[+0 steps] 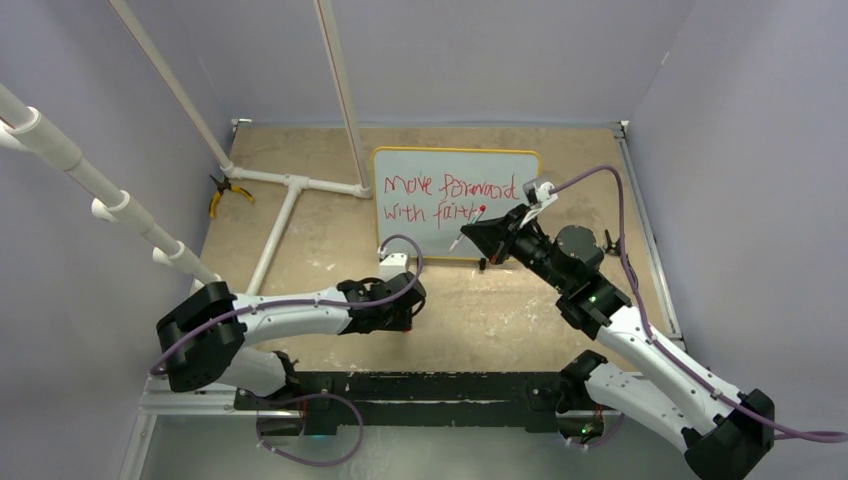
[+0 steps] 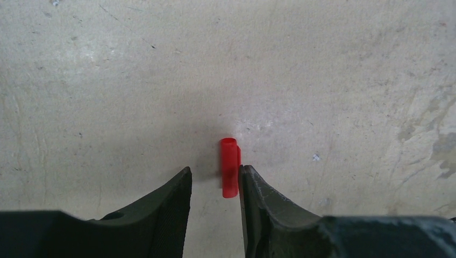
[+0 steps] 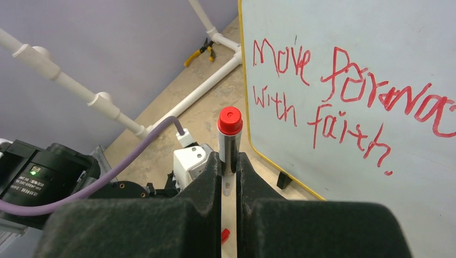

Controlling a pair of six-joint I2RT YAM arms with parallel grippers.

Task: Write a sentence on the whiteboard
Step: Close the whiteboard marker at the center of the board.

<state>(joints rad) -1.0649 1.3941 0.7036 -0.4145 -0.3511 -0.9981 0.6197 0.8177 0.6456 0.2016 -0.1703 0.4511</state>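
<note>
While the whiteboard point(image 1: 455, 163) stands upright on the bench point(image 2: 107, 80), long side level, the sentence point(image 1: 450, 198) on it reads "Move forward with faith." Before it, the right gripper point(image 3: 229, 158) clamps a marker point(image 3: 229, 140); the left gripper point(image 2: 215, 174) stands apart around a red cap point(image 2: 230, 166).

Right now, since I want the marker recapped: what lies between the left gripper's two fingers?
A red cap lying on the table; the left wrist view shows it.

Left tool point(image 2: 215, 171) low, jaws parted; right tool point(image 3: 228, 157) raised, clamped.
</note>
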